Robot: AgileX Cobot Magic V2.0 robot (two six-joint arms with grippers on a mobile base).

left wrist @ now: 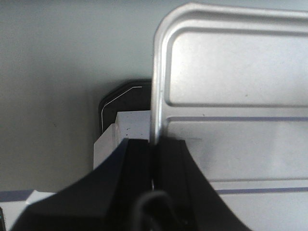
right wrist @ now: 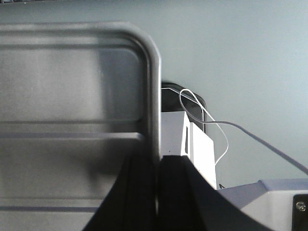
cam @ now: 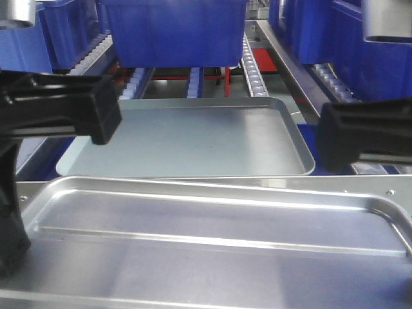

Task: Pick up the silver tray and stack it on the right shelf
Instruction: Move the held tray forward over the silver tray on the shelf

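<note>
Silver tray: ribbed metal, rounded corners.
Left gripper: clamps its rim.
Right gripper: clamps opposite rim.

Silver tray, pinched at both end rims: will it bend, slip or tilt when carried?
Likely stiff: the silver tray has a raised rim and two long ribs, and looks flat between the grips. Probably slippery: the left gripper and right gripper pinch only thin smooth metal edges, so it might pivot.
</note>
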